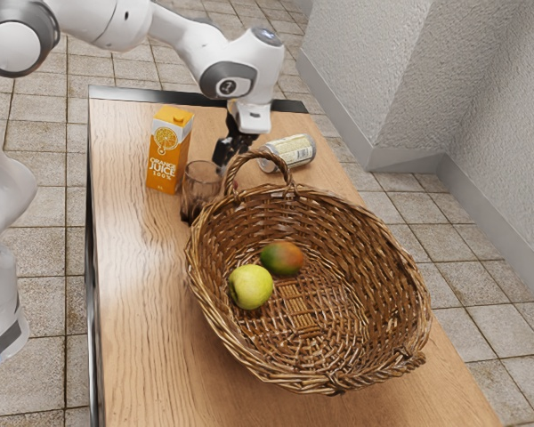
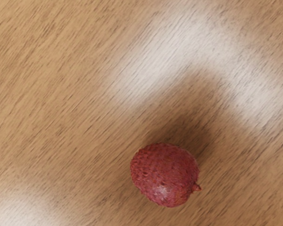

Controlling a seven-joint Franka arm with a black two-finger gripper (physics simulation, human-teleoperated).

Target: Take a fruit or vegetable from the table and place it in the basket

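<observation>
Hovering at upper ctr. of ext. view: jaws [image 1: 222, 162], betw. glass [image 1: 201, 181] & can [image 1: 294, 152]; open or closed, can't tell. Red fruit [image 2: 164, 174] on table [image 1: 129, 311] below jaws, per wrist view. Basket [image 1: 390, 258] ctr. to lower R, w/ apple [image 1: 252, 287] + mango [image 1: 283, 259] inside.

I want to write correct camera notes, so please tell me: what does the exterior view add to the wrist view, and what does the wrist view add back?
Exterior view: brown wicker basket holding a round yellow-green fruit and an oval green-orange fruit; orange-and-white juice carton; see-through brownish glass; pale cylindrical can on its side; white robot arm with black gripper.

Wrist view: the bumpy skin and short stem stub of a small dark-red roundish fruit.

Both: the light-brown wooden table.
</observation>
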